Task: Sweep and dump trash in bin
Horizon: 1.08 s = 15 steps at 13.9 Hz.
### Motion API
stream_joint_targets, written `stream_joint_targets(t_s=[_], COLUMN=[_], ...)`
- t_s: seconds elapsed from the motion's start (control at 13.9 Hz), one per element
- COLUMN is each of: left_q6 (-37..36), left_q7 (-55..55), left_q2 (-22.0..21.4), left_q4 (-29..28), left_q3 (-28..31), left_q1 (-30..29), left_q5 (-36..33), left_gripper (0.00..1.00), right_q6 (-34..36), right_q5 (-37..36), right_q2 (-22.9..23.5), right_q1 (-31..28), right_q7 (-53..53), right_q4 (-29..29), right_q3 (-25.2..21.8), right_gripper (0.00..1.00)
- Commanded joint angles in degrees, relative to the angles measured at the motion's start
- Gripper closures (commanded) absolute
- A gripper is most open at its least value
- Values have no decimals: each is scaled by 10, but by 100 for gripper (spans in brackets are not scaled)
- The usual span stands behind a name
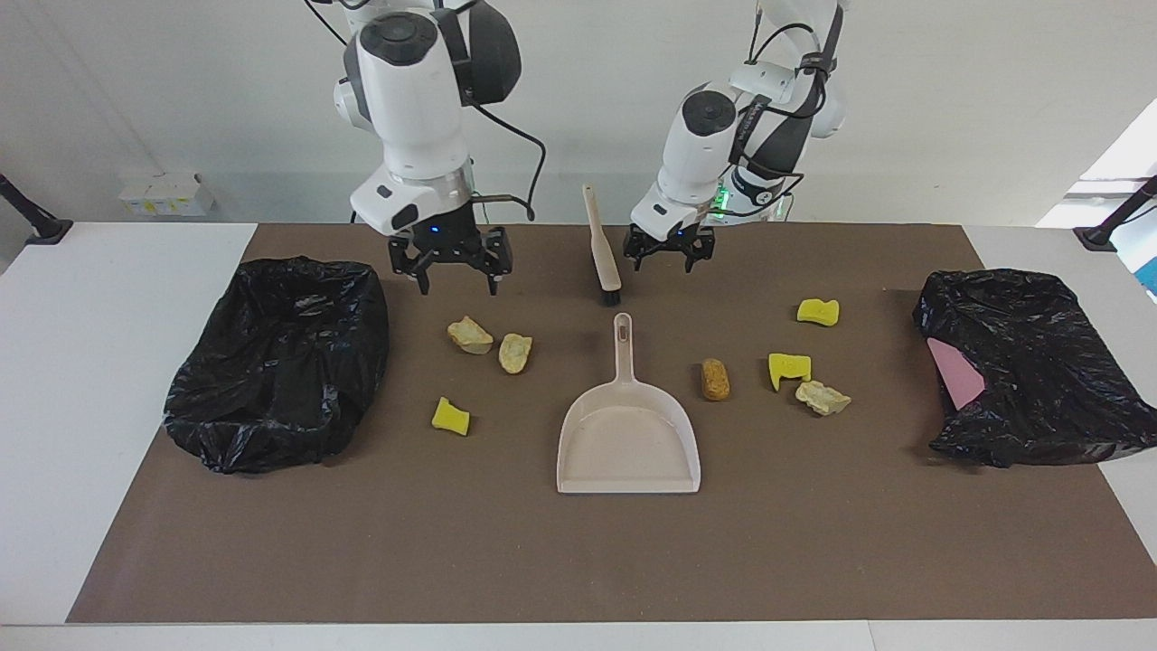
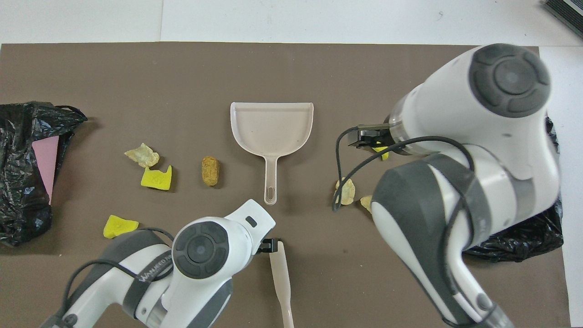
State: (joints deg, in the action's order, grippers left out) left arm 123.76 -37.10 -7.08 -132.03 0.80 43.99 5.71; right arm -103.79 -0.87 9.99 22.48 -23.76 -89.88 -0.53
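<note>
Nearest the robots lay the beige hand brush with black bristles (image 1: 602, 246). The left gripper (image 1: 670, 255) hovered just beside it, claw apart and empty. The right gripper (image 1: 450, 268) hung wide open near the pale chunks. Farther out, the scattered scraps of trash (image 1: 715, 379) flanked the pale plastic dustpan (image 1: 623, 354). Our call was to take the brush mid-handle, steady the pan, and sweep towards its open lip.
</note>
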Motion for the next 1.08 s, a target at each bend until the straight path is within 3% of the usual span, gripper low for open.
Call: stream_joint_targets(t_s=[0.0,0.14,0.36,0.5,0.79,1.01], left_q6=[46,55,127,164,191,184], left_q7=[-81,-125,-180,-194,-232,-236], left_q2=[-44,-43,-44,-43,-25,-30], left_q4=[-62,-72,-132,-157,-168,-163], left_q3=[12,10,9,1,-4,-4], left_q1=[77,125,208,224,246,246], left_q5=[6,6,6,6,6,6], left_gripper=[0,0,0,0,0,13], right_q6=[-56,-81,-106,-111,-193,-216], right_q5=[2,2,5,5,9,8], right_q2=[45,78,119,140,183,187], right_q1=[39,56,90,107,129,138], right_q7=[-49,-65,-83,-92,-117,-111], right_q4=[6,8,18,26,27,17], right_q3=[-3,-2,-2,-2,5,6], right_gripper=[0,0,0,0,0,0])
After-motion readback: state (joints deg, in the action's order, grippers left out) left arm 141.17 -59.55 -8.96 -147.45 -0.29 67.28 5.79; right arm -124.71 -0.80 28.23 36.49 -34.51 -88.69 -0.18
